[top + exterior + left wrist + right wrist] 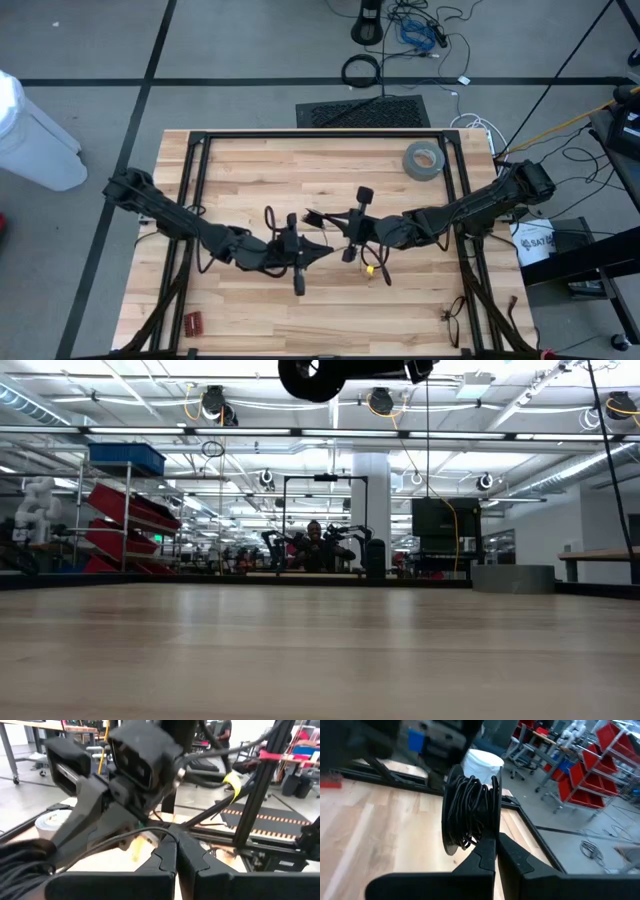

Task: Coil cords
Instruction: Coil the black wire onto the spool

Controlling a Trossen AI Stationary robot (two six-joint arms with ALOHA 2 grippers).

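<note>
The cords show as one thin black wire, mostly wound on a black spool with two round flanges, held above the table's middle. My right gripper [495, 845] [315, 218] comes in from the right and is shut at the spool's lower edge. My left gripper [175, 851] [325, 250] comes in from the left, level and shut, with a single strand [125, 836] of the wire arching into its fingertips. In the left wrist view the spool [20, 865] shows at the picture's edge. Both grippers are above the low view's frame. My left gripper pinches one loose strand [167, 834] of the wire between its two fingertips, coming in level from the table's left. The strand runs off in a slack arc, clear of the table. My right gripper pinches the rim of the spool's flange between its fingertips. It comes in nearly level from the table's right. The spool stands upright above the fingers, lifted clear of the table.
A grey tape roll [423, 160] lies at the far right of the table. A small yellow piece [370, 268] lies below the right gripper. A red item [192, 322] sits near the front left and a dark wire tangle [452, 320] near the front right. A black frame [320, 134] edges the table.
</note>
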